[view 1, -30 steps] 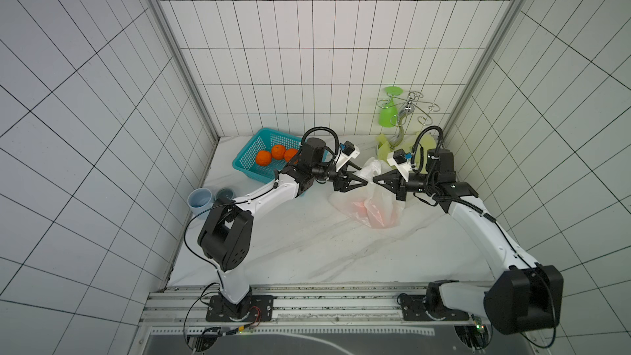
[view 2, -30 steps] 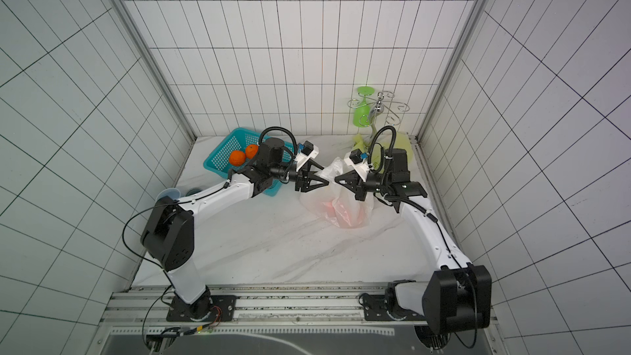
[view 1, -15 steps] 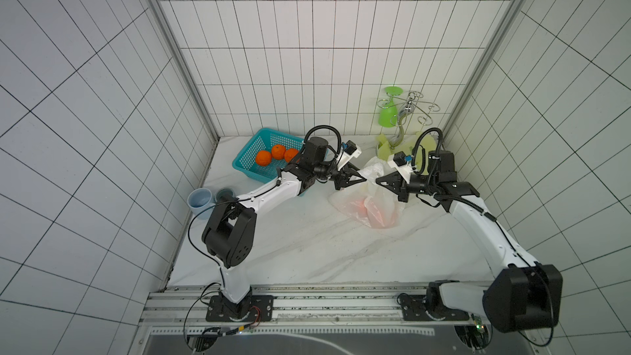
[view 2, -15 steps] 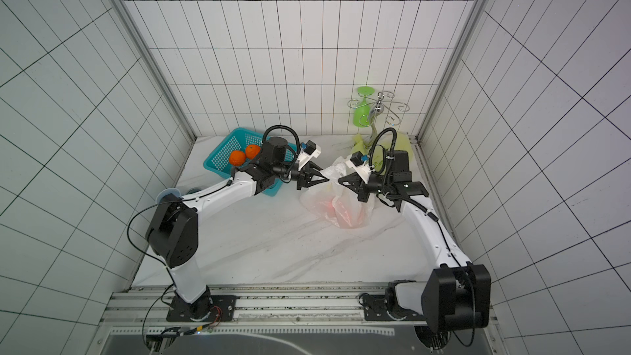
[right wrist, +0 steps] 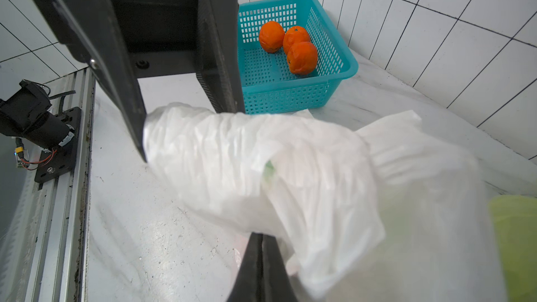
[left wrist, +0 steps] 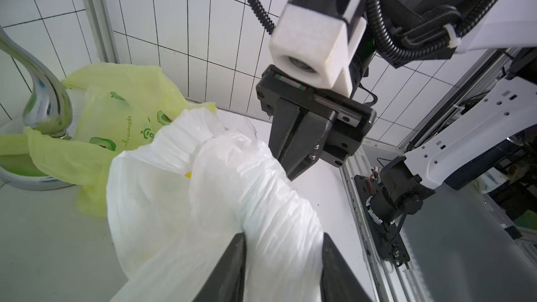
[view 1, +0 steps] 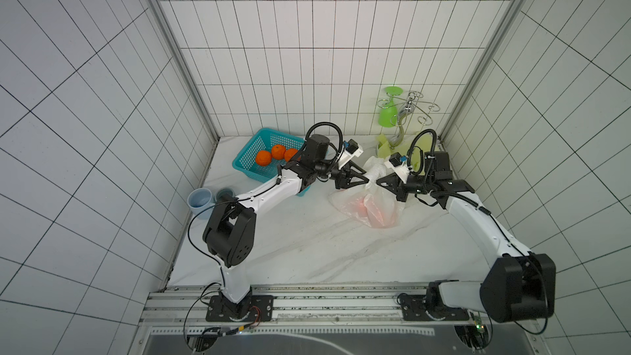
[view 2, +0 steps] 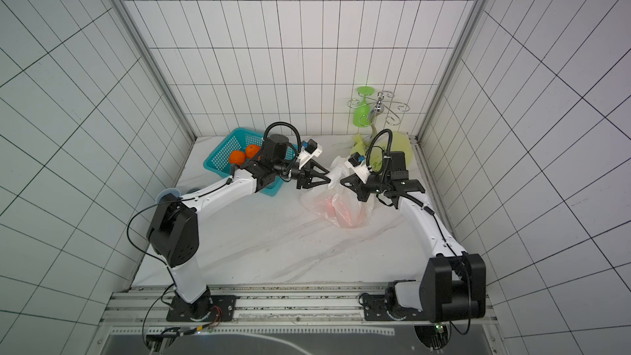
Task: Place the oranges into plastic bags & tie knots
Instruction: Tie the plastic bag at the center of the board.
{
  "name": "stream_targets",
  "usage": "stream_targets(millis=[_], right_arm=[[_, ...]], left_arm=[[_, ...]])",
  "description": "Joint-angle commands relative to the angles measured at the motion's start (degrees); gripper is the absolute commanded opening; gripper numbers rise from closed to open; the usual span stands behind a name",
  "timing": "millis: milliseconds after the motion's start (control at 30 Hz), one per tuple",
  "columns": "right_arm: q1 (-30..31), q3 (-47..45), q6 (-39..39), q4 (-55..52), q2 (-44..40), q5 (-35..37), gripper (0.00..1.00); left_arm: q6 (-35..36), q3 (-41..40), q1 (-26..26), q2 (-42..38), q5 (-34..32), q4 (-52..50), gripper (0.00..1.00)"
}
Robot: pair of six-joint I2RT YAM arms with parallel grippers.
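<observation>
The white plastic bag [view 1: 372, 204] [view 2: 336, 208] lies mid-table, and orange shows faintly through its film. Its bunched handle [left wrist: 232, 169] [right wrist: 232, 152] is lifted between my two grippers. My left gripper [view 1: 367, 179] [left wrist: 284, 236] is open, one finger on each side of the puffy handle. Facing it, my right gripper [view 1: 378, 184] [right wrist: 260, 235] is shut, its tips pinching the same bag's film. Three oranges [view 1: 277, 153] [right wrist: 295, 43] sit in the teal basket [view 1: 247, 151] [right wrist: 334, 82]. The yellow-green plastic bag [view 2: 399, 145] [left wrist: 122, 106] lies at the back right. No knots show.
A chrome glass rack [view 1: 408, 117] with a hanging green goblet [view 1: 389, 116] stands in the back right corner, partly on the yellow-green bag. Two small cups [view 1: 205, 198] stand by the left wall. A metal rail [view 1: 307, 305] runs along the front edge.
My left gripper's jaws narrowed on the white bag's handle and have widened again. Both arms have hardly shifted, and the right gripper stays shut.
</observation>
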Motion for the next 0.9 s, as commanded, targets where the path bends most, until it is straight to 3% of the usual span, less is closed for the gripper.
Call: stream_targets(millis=[0, 300, 600, 867], right_arm=[[0.07, 4.71, -0.6, -1.42, 0.25, 0.35, 0.05], [0.02, 6.1, -1.26, -1.51, 0.77, 0.86, 0.04], [0.28, 6.52, -1.79, -1.59, 1.2, 0.93, 0.03], [0.56, 7.21, -1.92, -1.68, 1.47, 1.09, 0.03]], left_arm=[[1.53, 1.87, -0.66, 0.98, -1.42, -1.79, 0.48], [1.49, 2.15, -1.8, -0.03, -10.95, -2.28, 0.73], [-0.9, 4.47, -3.09, 0.91, -16.85, -3.82, 0.88], [0.75, 6.01, -5.83, 2.07, -25.73, -6.58, 0.88]])
